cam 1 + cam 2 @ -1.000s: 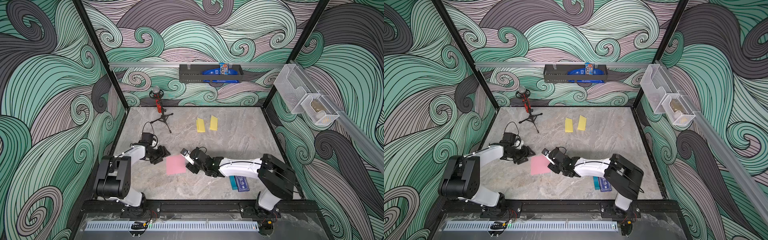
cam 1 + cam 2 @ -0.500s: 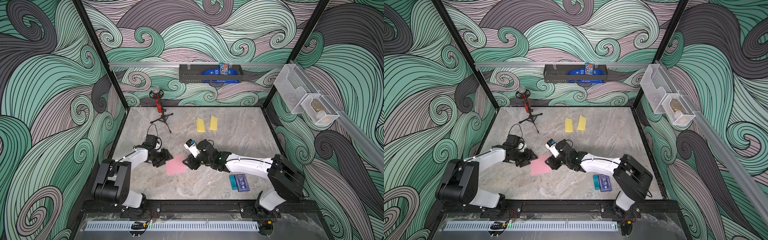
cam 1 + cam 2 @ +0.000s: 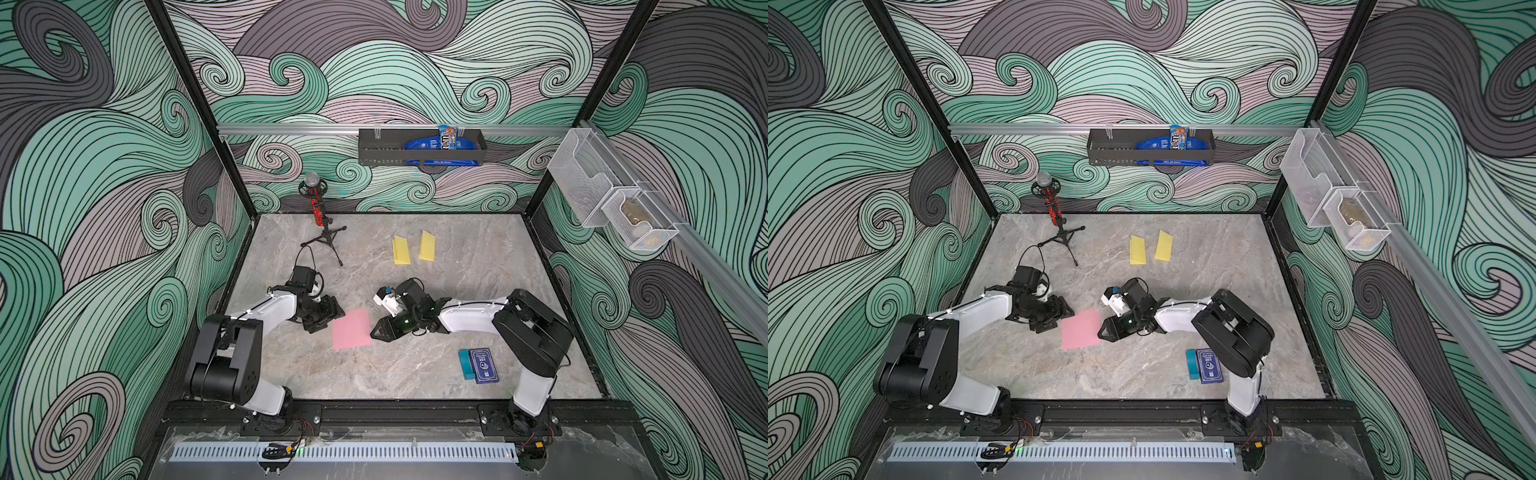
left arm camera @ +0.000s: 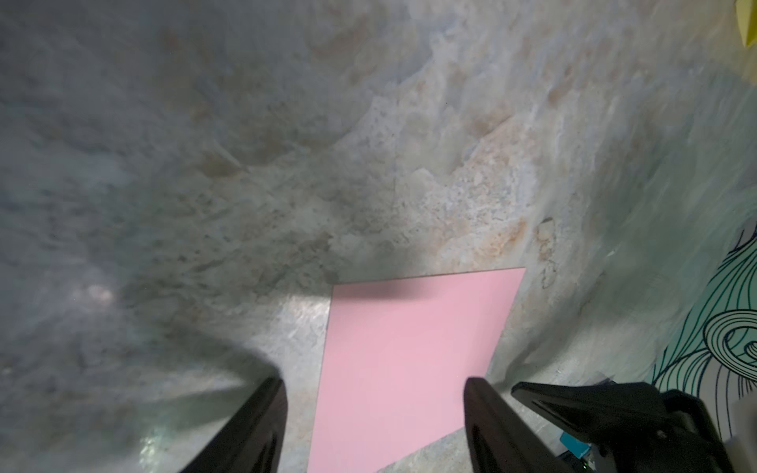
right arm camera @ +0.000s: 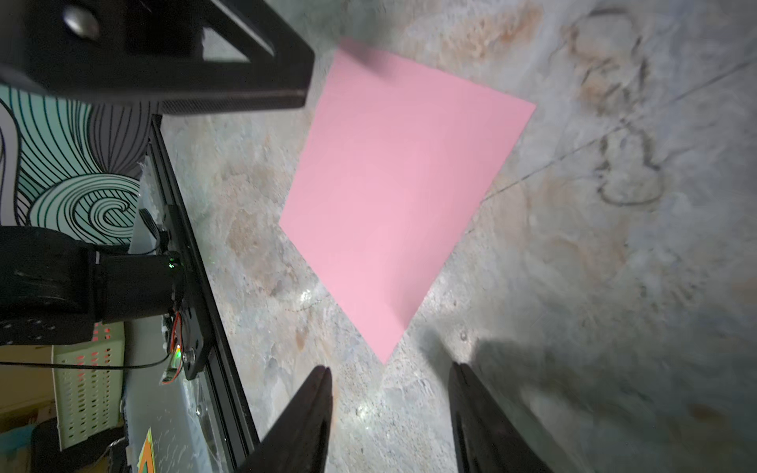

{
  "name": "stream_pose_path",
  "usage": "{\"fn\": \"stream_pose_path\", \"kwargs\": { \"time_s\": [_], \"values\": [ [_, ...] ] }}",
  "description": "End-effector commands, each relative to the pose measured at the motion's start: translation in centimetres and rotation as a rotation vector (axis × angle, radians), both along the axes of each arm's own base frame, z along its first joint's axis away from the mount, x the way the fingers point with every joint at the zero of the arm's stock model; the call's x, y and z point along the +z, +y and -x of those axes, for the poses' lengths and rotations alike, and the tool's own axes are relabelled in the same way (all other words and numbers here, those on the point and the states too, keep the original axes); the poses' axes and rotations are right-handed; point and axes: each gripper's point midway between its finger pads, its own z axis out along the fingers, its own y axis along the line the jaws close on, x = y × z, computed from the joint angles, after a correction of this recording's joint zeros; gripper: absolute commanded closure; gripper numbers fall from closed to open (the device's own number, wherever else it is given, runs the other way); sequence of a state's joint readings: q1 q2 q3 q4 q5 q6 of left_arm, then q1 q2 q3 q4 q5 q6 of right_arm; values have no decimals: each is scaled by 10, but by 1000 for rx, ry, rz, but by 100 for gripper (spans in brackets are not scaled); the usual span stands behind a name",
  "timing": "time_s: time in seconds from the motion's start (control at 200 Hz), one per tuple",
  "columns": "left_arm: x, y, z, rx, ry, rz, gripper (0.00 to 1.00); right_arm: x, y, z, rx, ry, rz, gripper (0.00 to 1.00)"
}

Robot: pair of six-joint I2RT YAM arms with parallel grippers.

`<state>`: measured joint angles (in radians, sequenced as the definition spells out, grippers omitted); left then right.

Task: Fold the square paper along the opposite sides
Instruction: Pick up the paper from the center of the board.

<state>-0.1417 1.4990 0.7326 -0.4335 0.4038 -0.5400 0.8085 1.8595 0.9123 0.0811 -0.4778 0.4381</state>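
Left hand (image 3: 327, 320): hovered low beside the far-left corner of the pink paper (image 3: 352, 329), fingers spread wide and empty. It had edged slightly nearer the sheet within the last second.
Pink sheet: lay flat and unfolded on the desk (image 3: 374, 374) between the two hands, in the same spot as a second before.
Right hand (image 3: 379, 331): had swung from the sheet's far-right corner round to its near-right corner. Its fingers stood partly apart, narrower than before, gripping nothing, with the tips just short of that corner.
Meaning: no edge was lifted. Both hands seemed to be lining up a first pinch, so folding had likely not begun.
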Motion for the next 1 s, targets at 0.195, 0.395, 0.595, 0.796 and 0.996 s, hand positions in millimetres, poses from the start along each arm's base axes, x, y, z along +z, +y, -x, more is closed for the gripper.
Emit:
{"fn": "stream_pose_path", "kwargs": {
  "time_s": [0.195, 0.395, 0.595, 0.796, 0.996],
  "values": [
    [-19, -10, 17, -61, 96, 11, 29, -4, 23, 0, 61, 8, -25, 54],
    [-18, -10, 15, -60, 88, 6, 29, -9, 35, -4, 83, 12, -33, 54],
    [-19, -9, 16, -59, 94, 4, 26, -11, 46, -4, 111, 7, -43, 54],
    [-19, -9, 16, -60, 93, 4, 25, -12, 56, -2, 135, 4, -55, 55],
    [-22, -9, 16, -58, 101, 0, 44, -4, 67, -4, 151, -14, -84, 55]
  ]
}}
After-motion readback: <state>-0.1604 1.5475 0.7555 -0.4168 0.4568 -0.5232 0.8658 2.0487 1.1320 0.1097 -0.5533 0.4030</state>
